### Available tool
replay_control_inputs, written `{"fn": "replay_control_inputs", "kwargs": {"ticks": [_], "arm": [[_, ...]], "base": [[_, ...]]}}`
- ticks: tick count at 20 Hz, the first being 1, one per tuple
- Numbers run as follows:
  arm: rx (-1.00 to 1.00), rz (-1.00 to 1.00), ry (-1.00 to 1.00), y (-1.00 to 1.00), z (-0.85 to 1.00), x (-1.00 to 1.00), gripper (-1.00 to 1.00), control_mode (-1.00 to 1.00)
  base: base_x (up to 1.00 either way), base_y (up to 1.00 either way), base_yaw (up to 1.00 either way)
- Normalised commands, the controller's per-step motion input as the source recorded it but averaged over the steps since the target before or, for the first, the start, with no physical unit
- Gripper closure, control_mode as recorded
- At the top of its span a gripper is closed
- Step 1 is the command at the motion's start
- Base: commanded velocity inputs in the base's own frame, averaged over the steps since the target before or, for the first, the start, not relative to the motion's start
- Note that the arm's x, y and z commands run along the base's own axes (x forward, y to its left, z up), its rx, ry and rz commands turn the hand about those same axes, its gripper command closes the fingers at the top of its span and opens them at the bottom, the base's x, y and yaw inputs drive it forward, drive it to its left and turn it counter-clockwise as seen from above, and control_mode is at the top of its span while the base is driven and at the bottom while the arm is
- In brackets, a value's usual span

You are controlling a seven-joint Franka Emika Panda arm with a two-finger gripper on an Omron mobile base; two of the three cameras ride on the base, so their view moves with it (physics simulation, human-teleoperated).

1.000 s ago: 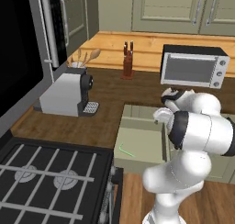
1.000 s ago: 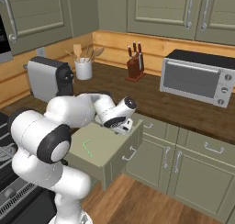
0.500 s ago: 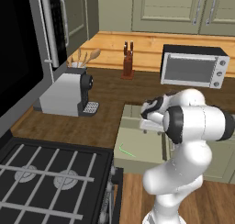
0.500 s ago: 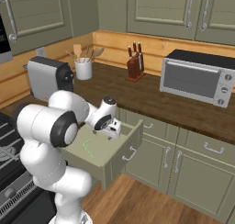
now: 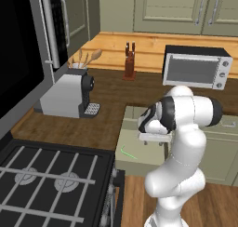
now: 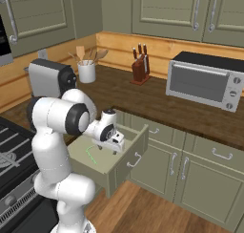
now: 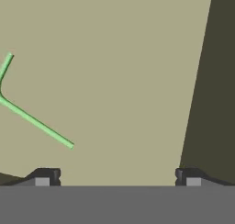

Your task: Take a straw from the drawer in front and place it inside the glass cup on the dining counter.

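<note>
The drawer [image 5: 135, 163] [image 6: 127, 163] stands pulled out under the worktop, its pale floor [image 7: 128, 81] bare except for the straw. The light-green straw [image 5: 128, 153] [image 6: 90, 155] [image 7: 37, 123] lies flat on that floor with its bent end turned up-left in the hand view. My gripper [image 5: 151, 138] [image 6: 113, 148] [image 7: 117, 177] hangs over the drawer pointing down, open, with nothing between its fingers. The straw lies to the left of the fingertips in the hand view, apart from them. The glass cup and the dining counter are out of view.
On the worktop stand a grey coffee machine [image 5: 65, 96], a white utensil holder [image 6: 86, 73], a knife block [image 5: 129, 63] and a toaster oven [image 5: 196, 70]. A stove [image 5: 46, 182] lies left of the drawer. The drawer's dark side wall [image 7: 211, 90] is to the right of the fingers.
The arm has moved a little left and lowered the hand over the open drawer. The jaws have stayed open and the straw has not moved.
</note>
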Motion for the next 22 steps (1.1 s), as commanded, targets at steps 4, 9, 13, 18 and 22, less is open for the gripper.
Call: {"fn": "replay_control_inputs", "kwargs": {"ticks": [4,9,13,18,22], "arm": [[-0.1,-0.1,0.04,-0.44,-0.38,0.0,-1.0,-1.0],[-0.1,-0.1,0.03,-0.66,-0.34,0.0,-1.0,-1.0],[-0.1,-0.09,0.0,-0.92,-0.24,-0.04,-1.0,-1.0],[-0.1,-0.05,0.0,-1.0,-0.03,-0.15,-1.0,-1.0],[0.01,0.03,-0.06,-0.41,0.39,-0.02,-1.0,-1.0]], "base": [[0.0,0.0,0.0],[0.0,0.0,0.0],[0.0,0.0,0.0],[0.0,0.0,0.0],[0.0,0.0,0.0]]}}
